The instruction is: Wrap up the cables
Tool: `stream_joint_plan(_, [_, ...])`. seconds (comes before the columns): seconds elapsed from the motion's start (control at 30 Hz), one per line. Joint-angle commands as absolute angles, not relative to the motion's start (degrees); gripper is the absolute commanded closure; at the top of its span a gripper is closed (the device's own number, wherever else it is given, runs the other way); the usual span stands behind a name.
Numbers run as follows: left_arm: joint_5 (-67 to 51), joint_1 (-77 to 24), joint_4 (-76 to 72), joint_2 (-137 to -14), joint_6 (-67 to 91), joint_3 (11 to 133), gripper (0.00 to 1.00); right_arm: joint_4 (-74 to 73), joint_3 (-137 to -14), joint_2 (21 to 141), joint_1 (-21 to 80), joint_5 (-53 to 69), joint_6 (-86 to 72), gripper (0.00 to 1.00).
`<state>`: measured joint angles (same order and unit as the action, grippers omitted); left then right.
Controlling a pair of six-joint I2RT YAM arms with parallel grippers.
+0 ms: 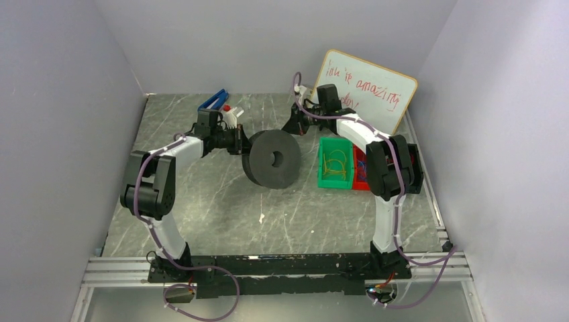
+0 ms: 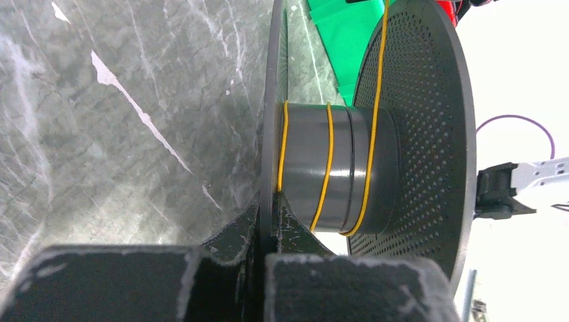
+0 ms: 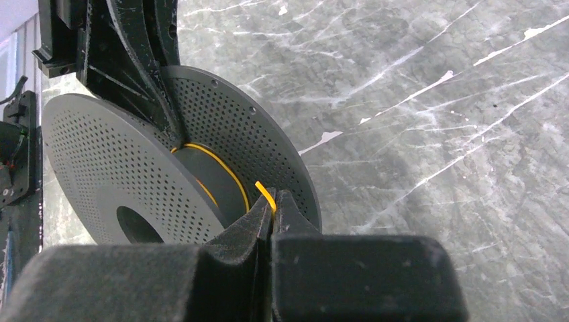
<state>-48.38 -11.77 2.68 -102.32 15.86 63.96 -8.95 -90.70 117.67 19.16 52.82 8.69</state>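
Grey marble table [image 1: 201,208]: black spool [image 1: 272,159] on edge, its flange clamped by your left gripper [image 2: 268,225]; your right gripper [image 3: 272,209] pinches the yellow cable [image 3: 266,194], with the hub just ahead.

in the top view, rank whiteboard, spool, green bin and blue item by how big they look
1. whiteboard, though the right arm covers part of it
2. spool
3. green bin
4. blue item, farthest back, so truly small or not is unsure

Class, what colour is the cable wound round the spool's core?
The cable is yellow-orange; left wrist view shows it best.
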Motion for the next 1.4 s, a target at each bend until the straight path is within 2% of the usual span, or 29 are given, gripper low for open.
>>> stream_joint_plan(0.0, [-44.1, -9.7, 4.5, -105.4, 18.4, 65.5, 0.98, -11.3, -93.2, 120.4, 18.5, 52.6, 7.7, 1.00])
stream_joint_plan(0.2, [-38.3, -9.3, 7.1, -107.6, 18.6, 66.6, 0.97, -16.0, -98.1, 124.7, 18.4, 50.3, 7.8, 0.98])
stream_joint_plan(0.5, [-31.2, -9.0, 12.2, -112.4, 17.3, 68.6, 0.85, -23.1, -106.2, 131.2, 18.4, 45.6, 8.2, 0.96])
stream_joint_plan(0.93, [-25.8, -8.7, 16.7, -117.2, 17.5, 72.1, 0.63, -24.0, -106.2, 131.0, 16.2, 46.9, 6.9, 0.70])
stream_joint_plan(1.07, [-23.7, -8.8, 18.1, -118.1, 18.3, 72.8, 0.54, -24.8, -106.1, 129.6, 15.9, 46.7, 7.3, 0.65])
stream_joint_plan(1.2, [-21.2, -8.8, 18.8, -118.0, 19.0, 72.4, 0.47, -26.9, -105.2, 126.4, 15.0, 42.9, 9.4, 0.61])
stream_joint_plan(1.37, [-16.7, -9.0, 21.1, -118.4, 19.4, 72.5, 0.42, -26.0, -98.6, 117.8, 13.0, 41.9, 12.9, 0.57])
